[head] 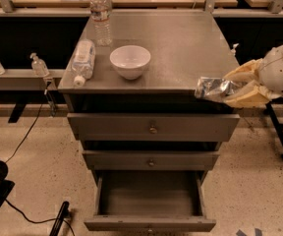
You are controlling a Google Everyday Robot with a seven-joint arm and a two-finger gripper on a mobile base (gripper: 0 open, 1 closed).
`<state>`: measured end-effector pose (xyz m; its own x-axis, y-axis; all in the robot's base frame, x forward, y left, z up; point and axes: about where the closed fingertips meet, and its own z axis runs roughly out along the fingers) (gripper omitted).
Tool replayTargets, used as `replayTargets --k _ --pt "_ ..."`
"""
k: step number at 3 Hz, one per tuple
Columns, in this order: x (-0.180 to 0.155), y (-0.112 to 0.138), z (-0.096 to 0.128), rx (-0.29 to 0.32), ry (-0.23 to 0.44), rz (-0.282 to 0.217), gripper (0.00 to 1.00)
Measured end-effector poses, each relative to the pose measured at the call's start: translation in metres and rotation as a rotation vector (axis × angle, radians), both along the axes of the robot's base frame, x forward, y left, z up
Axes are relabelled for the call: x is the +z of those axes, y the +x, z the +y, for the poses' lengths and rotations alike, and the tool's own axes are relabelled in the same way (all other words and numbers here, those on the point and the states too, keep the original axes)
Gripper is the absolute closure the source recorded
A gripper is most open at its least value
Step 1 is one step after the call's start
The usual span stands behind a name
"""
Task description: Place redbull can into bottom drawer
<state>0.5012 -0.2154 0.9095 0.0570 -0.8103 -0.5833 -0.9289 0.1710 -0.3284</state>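
Note:
The redbull can (214, 88) is a dented silvery can held sideways in my gripper (232, 86), whose cream fingers are shut on it. Gripper and can hang in front of the cabinet top's front right corner, above the drawers. The bottom drawer (150, 223) is pulled open at the foot of the grey cabinet; its inside looks empty. The two shallower drawers above it, the top drawer (153, 127) and the middle drawer (151, 160), stick out slightly.
On the cabinet top (181, 43) stand a white bowl (130, 61), an upright water bottle (100, 16) and a water bottle lying on its side (83, 60). Small pump bottles (38, 65) sit on a ledge at left. A black cable (26, 136) lies on the floor.

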Motion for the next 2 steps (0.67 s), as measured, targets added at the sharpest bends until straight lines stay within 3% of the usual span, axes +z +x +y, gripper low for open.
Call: replayTargets --k 1,2 --pt "0.004 -0.002 0.002 -0.026 -0.037 -0.003 1.00" --pt "-0.057 -0.007 0.009 -0.054 0.001 0.008 1.00"
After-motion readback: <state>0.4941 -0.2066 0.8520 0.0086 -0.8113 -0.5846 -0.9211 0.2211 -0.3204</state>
